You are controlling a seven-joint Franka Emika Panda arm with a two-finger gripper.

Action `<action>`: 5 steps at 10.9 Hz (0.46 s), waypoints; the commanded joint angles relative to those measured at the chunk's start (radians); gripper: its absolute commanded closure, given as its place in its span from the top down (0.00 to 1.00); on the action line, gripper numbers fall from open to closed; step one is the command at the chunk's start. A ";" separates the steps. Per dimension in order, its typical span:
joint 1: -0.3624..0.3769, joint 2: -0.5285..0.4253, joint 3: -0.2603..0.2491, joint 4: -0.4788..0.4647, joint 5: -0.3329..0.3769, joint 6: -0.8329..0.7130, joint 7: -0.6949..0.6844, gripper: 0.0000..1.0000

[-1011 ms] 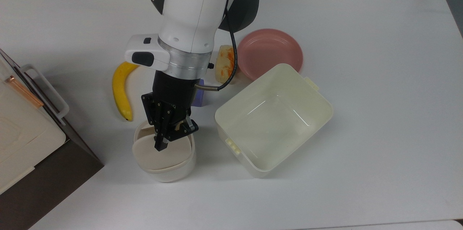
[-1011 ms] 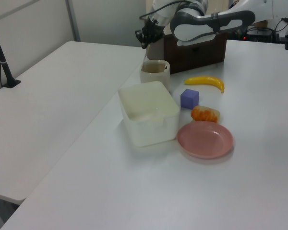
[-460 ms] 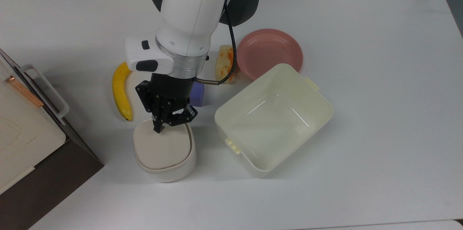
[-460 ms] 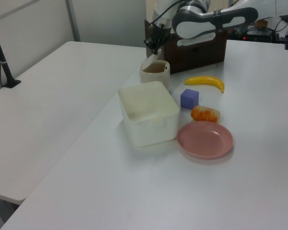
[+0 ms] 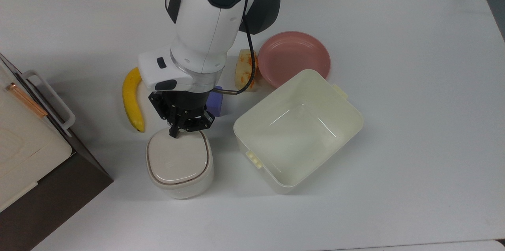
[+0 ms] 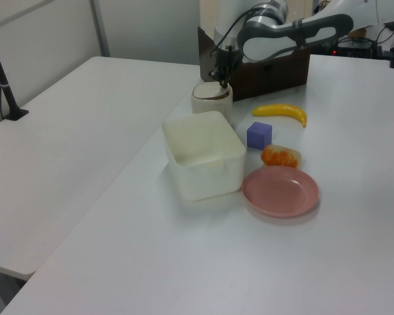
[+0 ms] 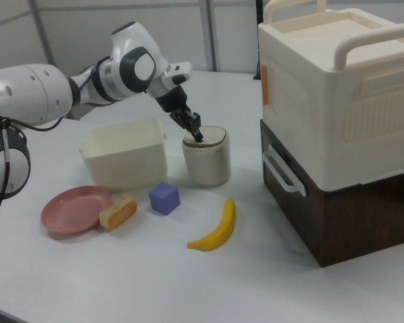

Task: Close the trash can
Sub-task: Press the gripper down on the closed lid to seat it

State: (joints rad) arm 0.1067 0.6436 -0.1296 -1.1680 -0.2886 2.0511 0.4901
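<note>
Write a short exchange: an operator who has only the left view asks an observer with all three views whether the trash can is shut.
Operator: In the left view the arm hides most of the trash can top. Is the lid down?
Observer: Yes. In the top view it lies flat, with an even seam all round the rim.
Operator: Where is the gripper?
Observer: In the top view it is at the lid's upper edge, on the side facing the banana and the cube.

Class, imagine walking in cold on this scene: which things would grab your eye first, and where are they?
The big white robot arm reaching down, its gripper at the back edge of the trash can with the lid down. Then the yellow banana on the top view's left, and the pink plate behind the open cream tub.
</note>
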 commanded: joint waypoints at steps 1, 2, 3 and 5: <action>0.001 -0.050 -0.004 -0.065 0.003 -0.012 -0.036 0.00; -0.001 -0.048 -0.005 -0.065 0.003 -0.009 -0.038 0.00; -0.008 -0.048 -0.005 -0.065 0.005 -0.003 -0.036 0.00; -0.015 -0.045 -0.005 -0.064 0.006 0.003 -0.031 0.00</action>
State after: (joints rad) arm 0.0962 0.6420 -0.1321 -1.1774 -0.2886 2.0511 0.4786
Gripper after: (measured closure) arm 0.991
